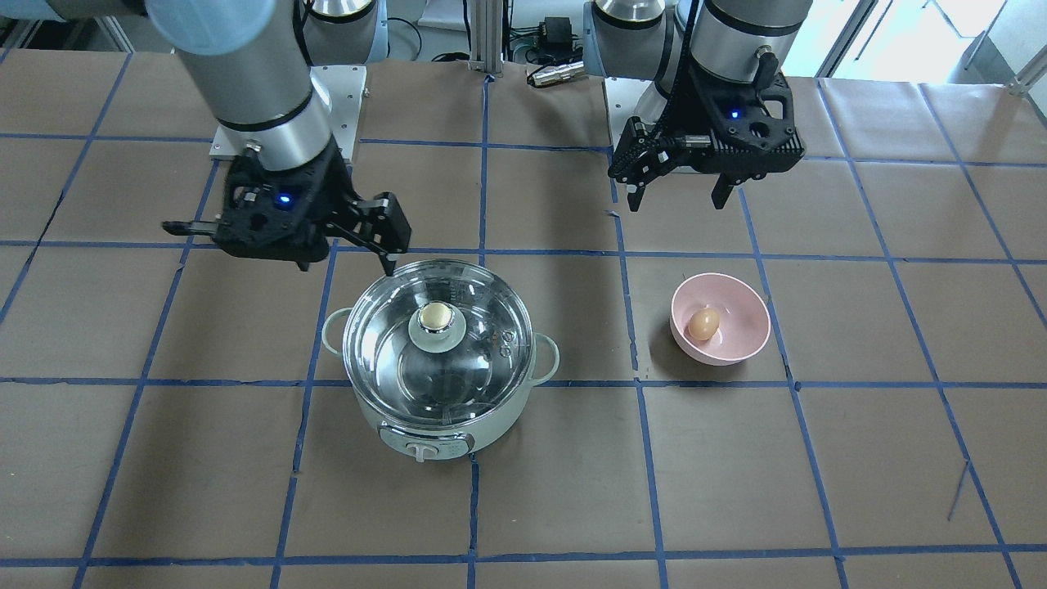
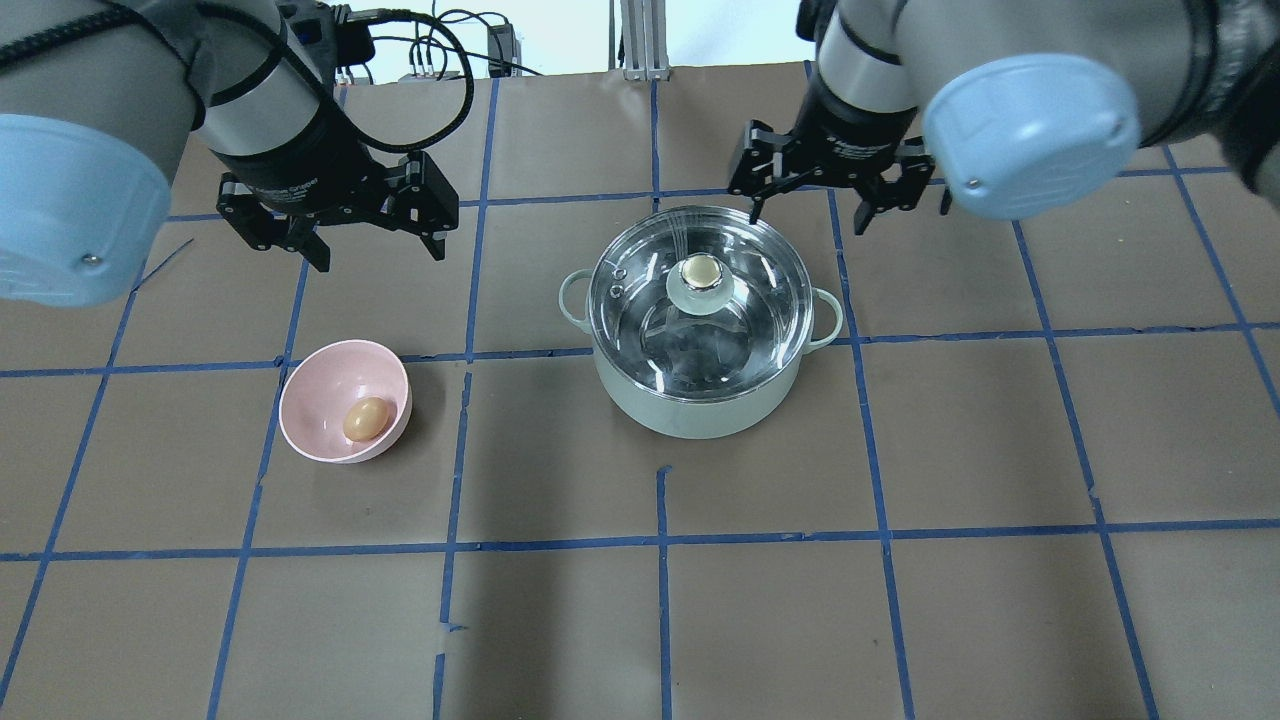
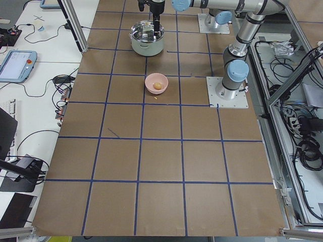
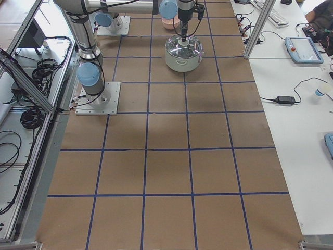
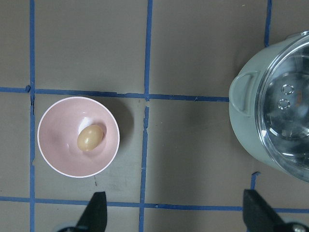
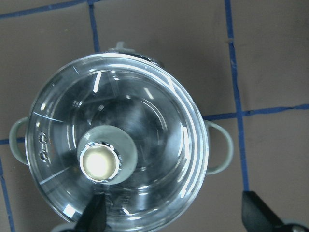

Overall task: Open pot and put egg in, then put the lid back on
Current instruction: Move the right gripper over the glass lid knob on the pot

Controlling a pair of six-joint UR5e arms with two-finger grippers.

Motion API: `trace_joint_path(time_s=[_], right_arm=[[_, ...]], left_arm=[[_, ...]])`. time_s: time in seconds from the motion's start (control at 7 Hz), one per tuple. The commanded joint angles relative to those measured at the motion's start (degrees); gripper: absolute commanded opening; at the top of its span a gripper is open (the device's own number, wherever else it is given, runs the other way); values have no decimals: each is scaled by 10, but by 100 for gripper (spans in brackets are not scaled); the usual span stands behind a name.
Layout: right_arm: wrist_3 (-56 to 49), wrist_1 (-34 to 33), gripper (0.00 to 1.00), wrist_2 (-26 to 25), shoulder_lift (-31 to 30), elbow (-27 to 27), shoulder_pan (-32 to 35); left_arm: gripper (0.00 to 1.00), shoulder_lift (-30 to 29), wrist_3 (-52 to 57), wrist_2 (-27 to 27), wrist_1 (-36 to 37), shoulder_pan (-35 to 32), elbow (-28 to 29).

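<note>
The pot (image 2: 690, 410) stands upright well in from every edge of the worktop (image 2: 900, 600), a little nearer the robot's right end than the bowl (image 2: 320, 380). Its control panel (image 1: 425, 446) faces the operators' edge. Its two loop handles (image 1: 546, 357) line up along the length of the worktop, one toward each end. The glass lid (image 2: 740, 300) sits flat on the rim and covers the whole mouth, with its knob (image 2: 700, 270) pointing straight up and the vent holes (image 2: 615, 280) on the side toward the left end.

The egg (image 2: 365, 418) lies on its side in the bottom of the pink bowl, which is well apart from the pot toward the left end. The egg's long axis slants across the blue tape lines (image 2: 662, 600).

The right end effector (image 2: 810, 215) hangs above the lid, clear of the knob, with its fingers spread wide and nothing between them. The left end effector (image 2: 375, 250) hangs above the worktop between the bowl and the pot, its fingers also wide apart and empty.
</note>
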Motion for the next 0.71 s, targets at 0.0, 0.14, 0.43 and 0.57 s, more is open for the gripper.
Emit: trace_joint_path(time_s=[0.0,0.14,0.43,0.57], right_arm=[[78,-70,100,-5,53,-2,60],[76,-71,100,-7,60,-1,61],[69,-92,100,-6,73,1,61],[70,-92,100,-6,73,5,62]], left_arm=[[100,0,0,-6,2,0,1],[100,0,1,-4,0,1,-1],[100,-2,1,0,7,10,3],[100,-2,2,-5,7,11,2]])
